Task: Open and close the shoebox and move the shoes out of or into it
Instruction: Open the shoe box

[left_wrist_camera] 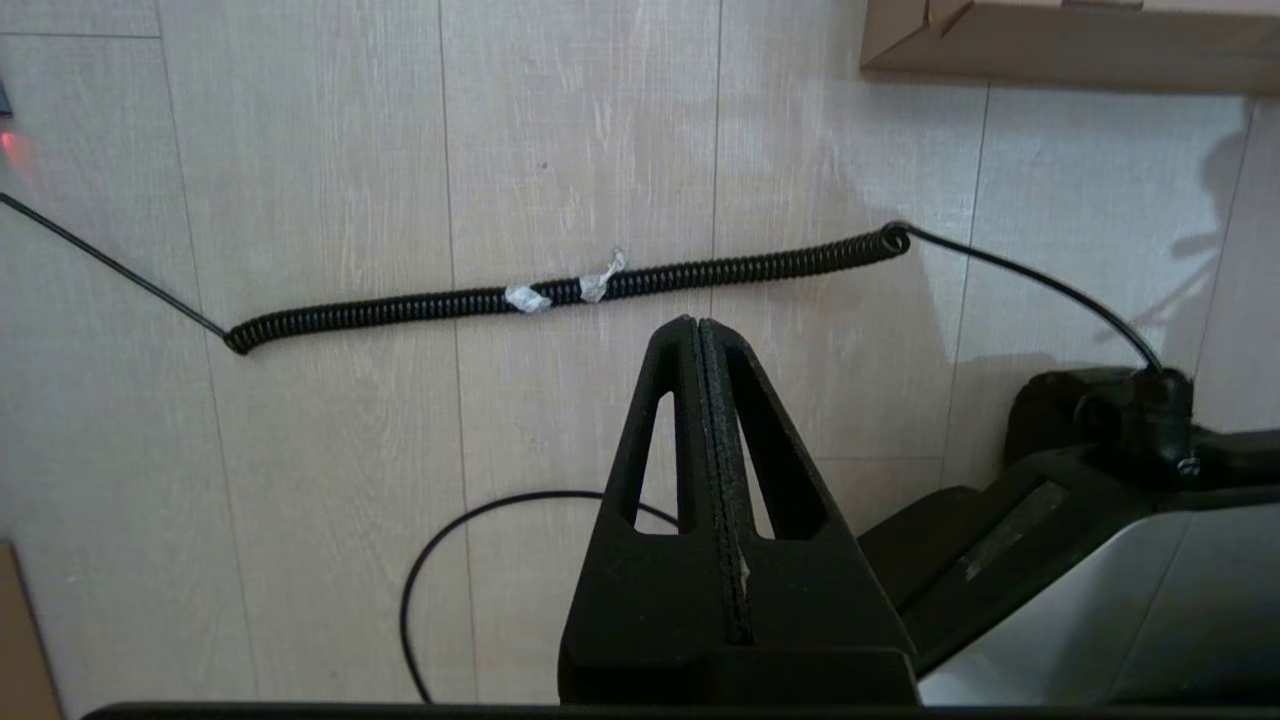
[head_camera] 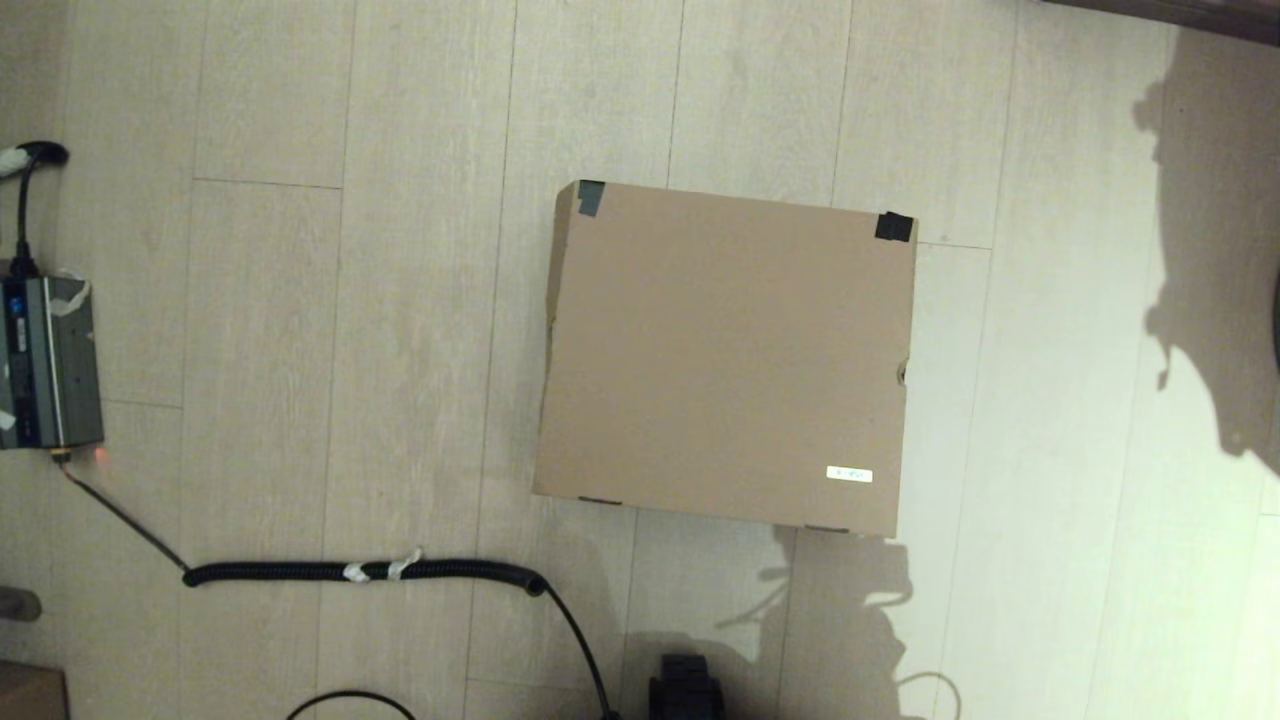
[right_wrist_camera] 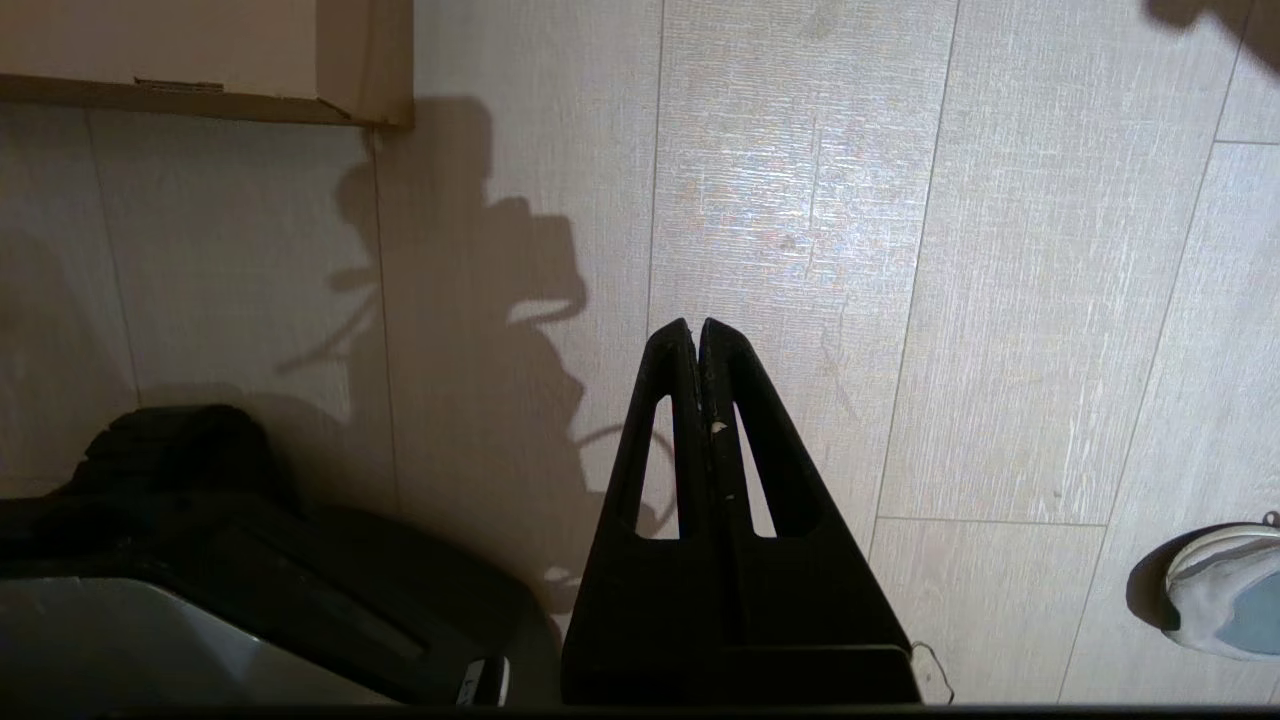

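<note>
The shoebox (head_camera: 725,355) lies on the pale wood floor with its brown lid down flat; black tape (head_camera: 893,227) marks its far corners and a small white label (head_camera: 849,474) sits near the front right. What is inside it is hidden, and no shoes show in the head view. Neither arm reaches into the head view. My left gripper (left_wrist_camera: 697,322) hangs shut and empty over the floor, with a box corner (left_wrist_camera: 1070,45) further ahead. My right gripper (right_wrist_camera: 697,325) is also shut and empty, short of the box's near right corner (right_wrist_camera: 200,50).
A coiled black cable (head_camera: 365,571) lies on the floor left of the box's front, running to a grey device (head_camera: 50,365) at the far left. A pale shoe tip (right_wrist_camera: 1225,590) pokes in beside the right gripper; whose it is I cannot tell. My base (head_camera: 685,685) shows below the box.
</note>
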Robot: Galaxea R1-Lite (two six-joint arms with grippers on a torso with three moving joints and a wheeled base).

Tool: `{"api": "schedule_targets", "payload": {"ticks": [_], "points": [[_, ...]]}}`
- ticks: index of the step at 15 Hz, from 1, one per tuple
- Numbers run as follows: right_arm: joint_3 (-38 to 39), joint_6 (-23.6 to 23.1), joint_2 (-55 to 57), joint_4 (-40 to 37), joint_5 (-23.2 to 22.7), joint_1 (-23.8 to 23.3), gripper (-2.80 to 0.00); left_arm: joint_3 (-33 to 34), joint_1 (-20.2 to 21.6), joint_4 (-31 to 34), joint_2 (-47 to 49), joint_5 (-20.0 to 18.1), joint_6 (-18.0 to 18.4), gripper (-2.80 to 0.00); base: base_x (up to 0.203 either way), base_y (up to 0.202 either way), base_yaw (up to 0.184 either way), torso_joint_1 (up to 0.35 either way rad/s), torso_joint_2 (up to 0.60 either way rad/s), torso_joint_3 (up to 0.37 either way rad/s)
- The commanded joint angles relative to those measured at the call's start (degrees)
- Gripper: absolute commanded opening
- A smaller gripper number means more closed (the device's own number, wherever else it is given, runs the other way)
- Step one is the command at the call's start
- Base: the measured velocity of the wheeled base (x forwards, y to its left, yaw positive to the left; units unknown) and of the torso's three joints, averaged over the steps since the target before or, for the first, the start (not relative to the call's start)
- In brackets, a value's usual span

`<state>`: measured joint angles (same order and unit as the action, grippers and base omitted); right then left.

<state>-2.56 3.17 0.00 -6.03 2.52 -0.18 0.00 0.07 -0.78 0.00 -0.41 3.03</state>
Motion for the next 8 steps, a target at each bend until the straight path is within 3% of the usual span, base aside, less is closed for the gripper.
{"api": "schedule_targets", "payload": {"ticks": [1,4,6,8], "points": [[-1.28,0.02,0.16,0.06,-0.06,0.01,-2.80,-1.21,0.01,-0.03,0.13,-0.21,-0.13,-2.80,0.000,0.000,0.000,0.000,0.00,0.000],[-12.90,1.61,7.25,-0.74,-1.57,0.01,-2.80,-16.01,-0.33,1.47,8.81,-1.59,-3.06,-2.80,0.000,0.000,0.000,0.000,0.00,0.000],[-19.23,5.81,20.90,-0.91,-4.65,0.01,-2.80,-28.36,-1.31,2.15,23.28,-4.22,-9.26,-2.80,0.000,0.000,0.000,0.000,0.00,0.000],[-24.39,10.55,36.42,0.60,-8.33,0.01,-2.80,-35.82,-2.20,1.80,38.04,-8.54,-16.26,-2.80,0.000,0.000,0.000,0.000,0.00,0.000]]}}
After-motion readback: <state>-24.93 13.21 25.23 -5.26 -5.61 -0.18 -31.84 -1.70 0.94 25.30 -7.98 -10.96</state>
